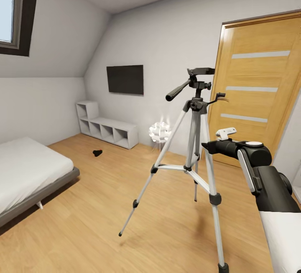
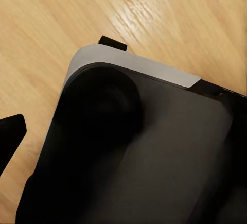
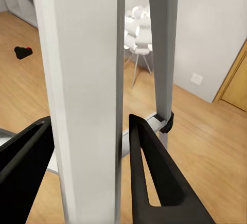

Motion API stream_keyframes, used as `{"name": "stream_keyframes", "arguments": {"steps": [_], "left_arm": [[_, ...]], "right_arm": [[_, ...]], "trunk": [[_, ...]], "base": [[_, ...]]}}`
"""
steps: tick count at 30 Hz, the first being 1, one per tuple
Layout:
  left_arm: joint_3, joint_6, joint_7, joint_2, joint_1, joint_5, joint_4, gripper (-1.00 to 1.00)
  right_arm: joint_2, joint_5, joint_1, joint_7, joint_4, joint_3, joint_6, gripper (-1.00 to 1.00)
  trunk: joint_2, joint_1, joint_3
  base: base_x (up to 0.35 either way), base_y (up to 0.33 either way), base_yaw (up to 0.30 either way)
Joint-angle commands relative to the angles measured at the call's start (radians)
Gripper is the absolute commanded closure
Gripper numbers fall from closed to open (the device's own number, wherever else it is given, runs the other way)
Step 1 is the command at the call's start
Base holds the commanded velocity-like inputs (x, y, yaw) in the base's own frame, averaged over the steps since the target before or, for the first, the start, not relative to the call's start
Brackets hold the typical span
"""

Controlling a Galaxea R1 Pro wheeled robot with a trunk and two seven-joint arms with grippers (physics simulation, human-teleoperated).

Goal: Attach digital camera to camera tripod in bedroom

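Note:
The camera tripod (image 1: 195,110) is held just off the wood floor in the middle of the bedroom, silver legs spread and its black head and pan handle at the top. My right gripper (image 1: 207,145) reaches in from the right and is shut on one silver leg (image 3: 87,105), with a black finger (image 3: 154,172) on each side. The digital camera (image 1: 97,153) lies small and black on the floor far off near the shelving; its red dot is visible in the right wrist view (image 3: 22,52). One black fingertip (image 2: 10,131) of my left gripper hangs over the floor.
A bed (image 1: 29,172) fills the left side. White cube shelving (image 1: 108,128) and a dark wall screen (image 1: 125,79) are at the back wall. A white ball-shaped lamp (image 1: 160,132) stands behind the tripod, and a wooden door (image 1: 255,89) at the right. My dark base (image 2: 144,152) sits below the left wrist.

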Motion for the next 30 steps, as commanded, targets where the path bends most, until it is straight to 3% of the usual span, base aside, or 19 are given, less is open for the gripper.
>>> {"name": "stream_keyframes", "arguments": {"steps": [1,17,20,24,30], "left_arm": [[0.008,-0.003,0.001,-0.001,0.0,-0.001,0.0,-1.0],[0.008,-0.003,0.001,-0.001,0.0,-0.001,0.0,-1.0],[0.008,-0.003,0.001,-0.001,0.0,-0.001,0.0,-1.0],[0.008,-0.003,0.001,-0.001,0.0,-0.001,0.0,-1.0],[0.008,-0.003,0.001,-0.001,0.0,-0.003,0.001,-1.0]], "right_arm": [[0.0,0.004,-0.001,0.006,-0.001,0.0,0.003,1.0],[0.0,-0.003,-0.001,-0.001,0.003,-0.001,-0.01,1.0],[0.002,-0.003,-0.001,-0.01,0.044,-0.001,-0.034,1.0],[0.003,-0.004,-0.001,-0.022,0.143,-0.002,-0.153,1.0],[0.003,-0.004,-0.001,-0.037,0.202,-0.002,-0.25,1.0]], "trunk": [[-0.001,0.0,-0.001],[-0.001,0.0,-0.001],[-0.001,0.0,-0.001],[-0.001,0.0,-0.001],[-0.001,0.0,-0.001]], "base": [[-0.009,-0.033,0.0],[-0.002,-0.006,0.0],[0.0,0.0,0.0],[0.0,0.0,0.0],[0.0,0.0,0.0]]}}
